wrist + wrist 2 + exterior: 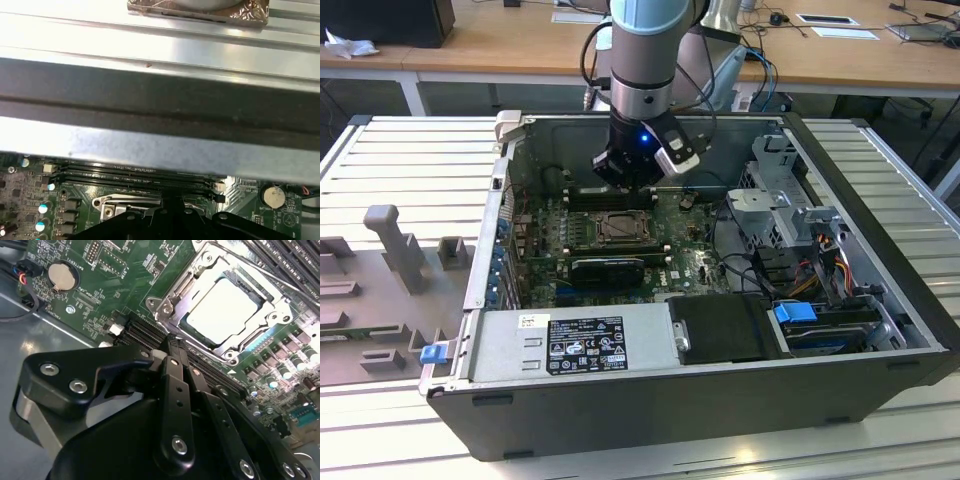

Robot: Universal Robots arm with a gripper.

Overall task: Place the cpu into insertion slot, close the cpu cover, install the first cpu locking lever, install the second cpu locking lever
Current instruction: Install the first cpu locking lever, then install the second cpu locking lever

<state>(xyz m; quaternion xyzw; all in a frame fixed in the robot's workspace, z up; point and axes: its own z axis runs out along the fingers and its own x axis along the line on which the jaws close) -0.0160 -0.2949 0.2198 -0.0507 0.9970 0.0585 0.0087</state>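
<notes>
Hovering over mobo: claw [172, 352], fingers pressed together, empty, beside slot [226, 307]; cpu [220, 310] seated, cover [165, 305] down. Risk: off-axis push scrapes board, levers stay unlatched.

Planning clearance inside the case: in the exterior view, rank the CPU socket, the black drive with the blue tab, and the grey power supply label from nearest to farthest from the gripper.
1. The square dark-framed CPU socket, on the green board just under the gripper.
2. The black drive with the blue tab, toward the exterior view's right.
3. The power supply's black label, on the near wall.
</notes>
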